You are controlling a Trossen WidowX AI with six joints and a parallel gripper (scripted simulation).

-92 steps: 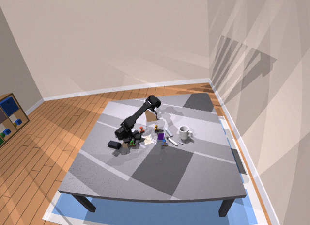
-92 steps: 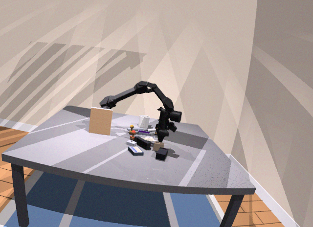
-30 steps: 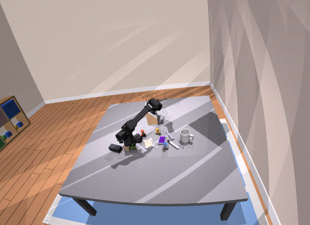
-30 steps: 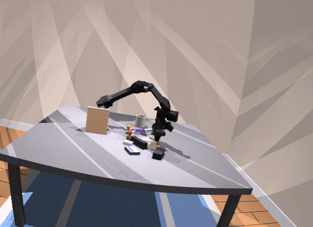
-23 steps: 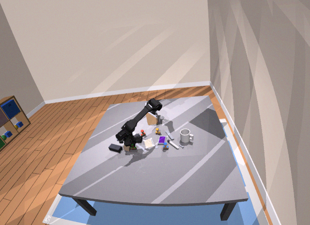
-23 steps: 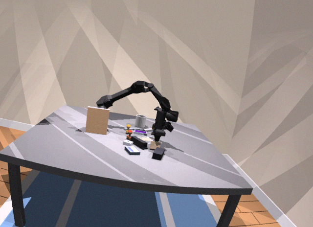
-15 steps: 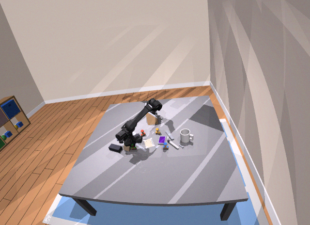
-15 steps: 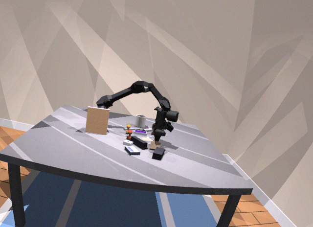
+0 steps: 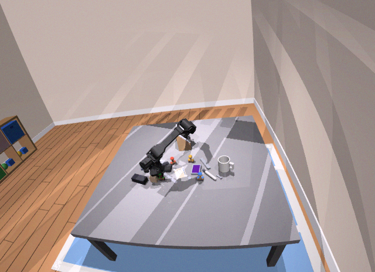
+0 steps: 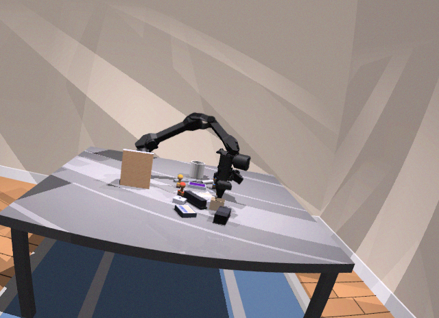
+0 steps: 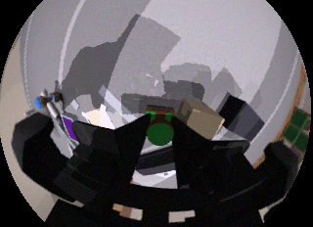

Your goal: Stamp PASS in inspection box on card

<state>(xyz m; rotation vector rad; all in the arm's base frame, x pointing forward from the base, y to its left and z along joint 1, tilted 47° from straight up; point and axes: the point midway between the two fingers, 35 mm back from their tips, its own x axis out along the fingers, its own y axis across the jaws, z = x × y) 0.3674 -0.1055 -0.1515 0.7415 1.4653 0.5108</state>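
Observation:
My gripper (image 10: 220,197) (image 11: 160,117) points down and is shut on the green-knobbed stamp (image 9: 161,177) (image 11: 159,134), which stands upright at bench level. The fingers hide part of it. The cream card (image 9: 179,173) (image 11: 95,116) lies beside it, toward the ink pad; its box and any print are too small to read. The purple ink pad (image 9: 195,169) (image 10: 197,184) (image 11: 69,128) lies beyond the card. A red stamp (image 9: 172,160) (image 10: 182,188), a yellow stamp (image 9: 190,158) (image 10: 180,180) and a blue stamp (image 9: 200,176) (image 11: 41,102) stand around. No stamp's lettering is legible.
A tan block (image 9: 153,178) (image 10: 217,203) (image 11: 200,120) stands close beside the gripper, with a black box (image 9: 139,179) (image 10: 222,215) next to it. A long black block (image 10: 195,199), a mug (image 9: 224,164), a white-handled tool (image 9: 209,174) and an upright tan board (image 10: 136,168) are also on the bench.

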